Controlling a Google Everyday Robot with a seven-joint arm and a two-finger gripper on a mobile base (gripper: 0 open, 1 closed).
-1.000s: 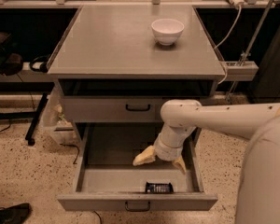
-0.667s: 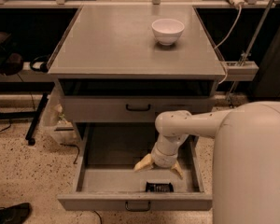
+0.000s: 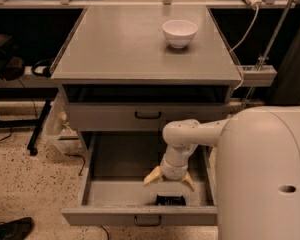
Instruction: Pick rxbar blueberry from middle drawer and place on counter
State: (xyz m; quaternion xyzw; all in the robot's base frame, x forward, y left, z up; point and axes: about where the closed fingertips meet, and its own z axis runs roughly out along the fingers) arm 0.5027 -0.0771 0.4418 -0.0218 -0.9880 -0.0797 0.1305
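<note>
Spread apart is how I read the jaws: the gripper [image 3: 170, 180] hangs down inside the open middle drawer [image 3: 88, 184], its two pale yellow fingers [image 3: 152, 176] splayed out to either side. I see the rxbar blueberry [image 3: 170, 200] as a small flat dark rectangle, nearly black, with faint pale print I cannot read from here. It lies flat on the drawer floor, close against the inside of the drawer's front wall, a little right of centre. From my view it sits just below the gripper, lined up with the gap between the fingertips. I cannot tell whether the tips touch the wrapper or stand a little above it. The bar is the only thing I can make out in that drawer, whose black loop handle [image 3: 147, 219] shows on the front panel. Above it, the other grey drawer front [image 3: 105, 118] is closed. On the counter [image 3: 120, 49] a white bowl [image 3: 179, 32] stands upright near the back right, its inside showing plain white. The white arm [image 3: 195, 134] reaches in from the right.
</note>
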